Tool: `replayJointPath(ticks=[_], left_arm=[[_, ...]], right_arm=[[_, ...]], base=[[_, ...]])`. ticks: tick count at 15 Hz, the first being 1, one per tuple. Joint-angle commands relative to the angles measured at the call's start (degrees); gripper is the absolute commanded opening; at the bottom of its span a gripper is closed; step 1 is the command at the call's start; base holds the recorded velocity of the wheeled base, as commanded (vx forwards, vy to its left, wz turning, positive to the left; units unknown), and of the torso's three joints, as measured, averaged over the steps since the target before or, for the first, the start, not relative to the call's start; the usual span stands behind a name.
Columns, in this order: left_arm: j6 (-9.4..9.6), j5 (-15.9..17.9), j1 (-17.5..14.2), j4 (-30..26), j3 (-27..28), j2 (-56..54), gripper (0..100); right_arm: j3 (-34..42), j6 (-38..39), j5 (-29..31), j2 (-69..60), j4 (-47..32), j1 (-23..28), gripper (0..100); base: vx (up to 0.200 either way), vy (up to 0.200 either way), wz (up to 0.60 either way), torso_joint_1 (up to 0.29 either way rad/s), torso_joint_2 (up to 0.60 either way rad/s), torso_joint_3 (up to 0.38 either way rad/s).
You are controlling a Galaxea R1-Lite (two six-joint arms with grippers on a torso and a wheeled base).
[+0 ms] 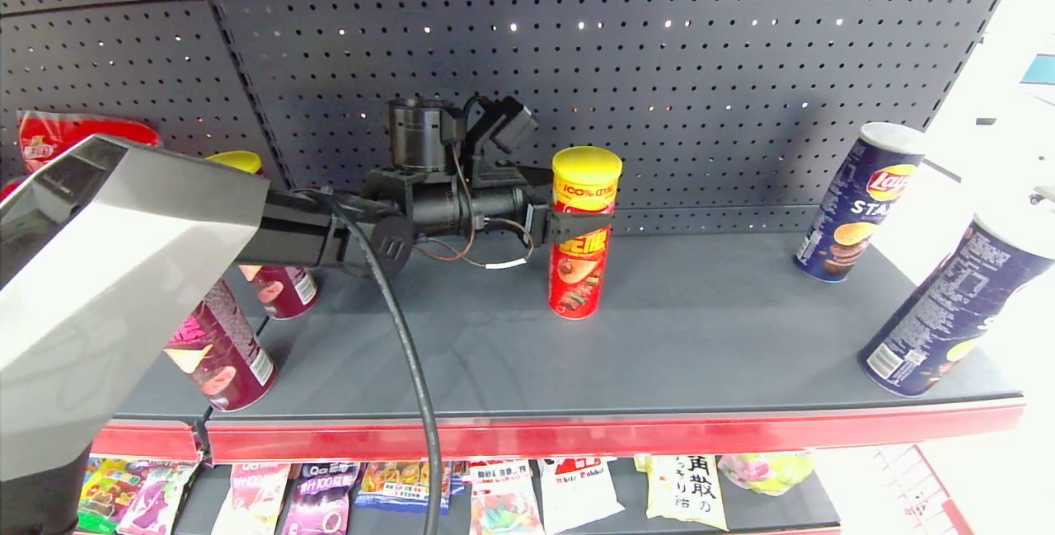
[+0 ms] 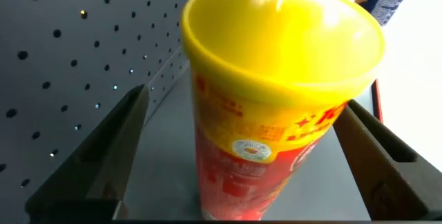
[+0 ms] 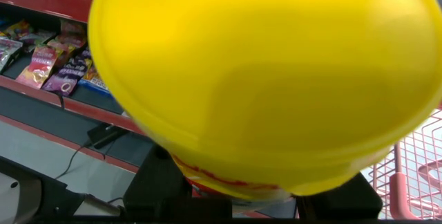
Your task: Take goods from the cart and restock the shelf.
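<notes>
A red chip can with a yellow lid stands upright on the grey shelf, near the pegboard back. My left gripper reaches in from the left and straddles its upper half. In the left wrist view the can stands between the two dark fingers, with a gap showing on at least one side, so the gripper is open. In the right wrist view a second yellow-lidded red can sits very close, with my right gripper shut on it below the lid.
Two blue cans lean at the shelf's right end. Maroon cans and a red bag are on the left. Snack bags fill the lower shelf. A red cart is beside the right gripper.
</notes>
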State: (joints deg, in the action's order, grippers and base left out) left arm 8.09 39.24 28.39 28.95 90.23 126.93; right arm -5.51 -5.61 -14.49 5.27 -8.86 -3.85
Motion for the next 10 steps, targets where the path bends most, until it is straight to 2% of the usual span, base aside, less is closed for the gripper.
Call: replayJointPath(ticks=[1, 6, 9, 10], left_arm=[[-0.01, -0.1, 0.0, 0.1, 0.2, 0.1, 0], [0.17, -0.1, 1.2, 0.1, -1.0, -0.5, 0], [0.26, 0.3, 1.1, 0.0, -7.9, -5.4, 0], [0.26, 0.6, 1.1, 0.1, -13.2, -9.2, 0]], right_arm=[[0.0, 0.0, 0.0, 0.1, 0.0, 0.0, 0], [0.1, 0.0, 0.1, 0.1, 0.0, 0.0, 0], [0.1, 0.0, 0.1, 0.1, 0.0, 0.0, 0], [0.0, 0.0, 0.1, 0.1, 0.0, 0.0, 0]], base=[[0.000, 0.000, 0.00, 0.000, 0.00, 0.000], [0.000, 0.000, 0.00, 0.000, 0.00, 0.000], [0.000, 0.000, 0.00, 0.000, 0.00, 0.000], [0.000, 0.000, 0.00, 0.000, 0.00, 0.000]])
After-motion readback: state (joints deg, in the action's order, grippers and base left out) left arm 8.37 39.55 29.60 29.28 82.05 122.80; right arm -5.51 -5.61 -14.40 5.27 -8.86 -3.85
